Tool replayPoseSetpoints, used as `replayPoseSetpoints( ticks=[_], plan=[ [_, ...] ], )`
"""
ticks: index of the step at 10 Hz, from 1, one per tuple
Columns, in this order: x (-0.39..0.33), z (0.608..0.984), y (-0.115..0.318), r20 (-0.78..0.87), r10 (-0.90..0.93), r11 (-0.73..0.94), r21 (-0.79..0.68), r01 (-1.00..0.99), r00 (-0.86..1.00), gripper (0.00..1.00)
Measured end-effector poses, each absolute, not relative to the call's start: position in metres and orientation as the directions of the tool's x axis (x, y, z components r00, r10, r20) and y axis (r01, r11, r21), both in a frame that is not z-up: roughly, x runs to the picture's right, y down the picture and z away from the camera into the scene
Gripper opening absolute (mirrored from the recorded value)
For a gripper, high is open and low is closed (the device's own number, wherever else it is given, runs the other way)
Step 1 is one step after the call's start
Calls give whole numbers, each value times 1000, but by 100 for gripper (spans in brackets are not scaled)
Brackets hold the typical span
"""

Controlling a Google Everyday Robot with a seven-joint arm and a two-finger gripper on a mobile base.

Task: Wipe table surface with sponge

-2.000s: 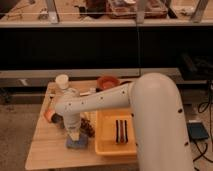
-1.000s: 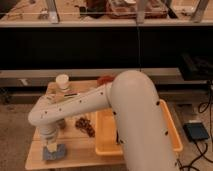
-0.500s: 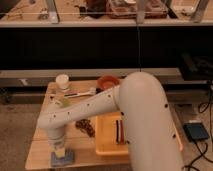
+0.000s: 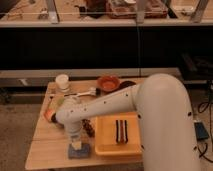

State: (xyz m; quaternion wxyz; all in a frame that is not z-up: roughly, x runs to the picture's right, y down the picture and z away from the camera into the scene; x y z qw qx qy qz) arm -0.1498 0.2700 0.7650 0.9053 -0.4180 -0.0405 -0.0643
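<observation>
Sponge (image 4: 79,150) on table (image 4: 46,145), directly beneath gripper (image 4: 76,143)

End effector (image 4: 76,145) over sponge (image 4: 80,150), arm base off-frame.

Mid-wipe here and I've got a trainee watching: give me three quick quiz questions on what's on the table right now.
1. True or false: the gripper is over the sponge near the table's front edge.
2. What lies left of the yellow tray? A) sponge B) white cup C) red bowl
3. Fill in: the white cup stands at the table's back ____ corner as the camera sees it.

Key: 1 true. 2 A; the cup and the red bowl sit toward the back. 3 left.
</observation>
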Motion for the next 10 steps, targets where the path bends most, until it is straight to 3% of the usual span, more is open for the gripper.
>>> replayPoseSetpoints(
  ticks=[5, 10],
  plan=[
    [-194, 789, 233, 138, -68, 688, -711, 146, 988, 0],
    [-273, 761, 249, 281, -121, 681, -674, 285, 952, 0]
  ],
)
